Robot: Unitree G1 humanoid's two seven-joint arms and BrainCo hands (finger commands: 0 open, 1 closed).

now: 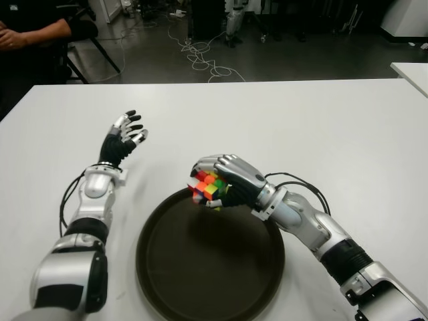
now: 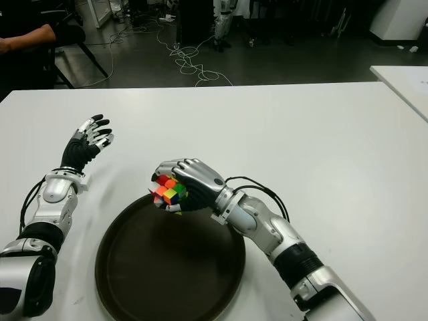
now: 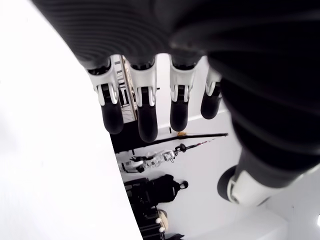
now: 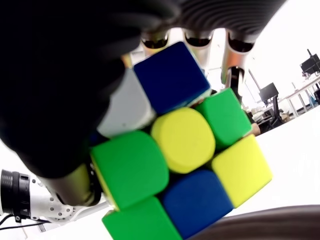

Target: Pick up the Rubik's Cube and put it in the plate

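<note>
My right hand (image 1: 215,183) is curled around the Rubik's Cube (image 1: 207,188), holding it just above the far rim of the round dark plate (image 1: 210,267). The right wrist view fills with the Rubik's Cube (image 4: 185,165), its green, yellow and blue tiles pressed against my palm, the plate's rim (image 4: 270,222) showing below it. My left hand (image 1: 124,138) is raised over the white table (image 1: 301,127), left of the plate, fingers (image 3: 145,112) spread and holding nothing.
The plate sits near the table's front edge between my two arms. A seated person's arm (image 1: 33,30) shows at the far left beyond the table. Cables (image 1: 200,57) lie on the floor behind. Another white table's corner (image 1: 411,70) shows at far right.
</note>
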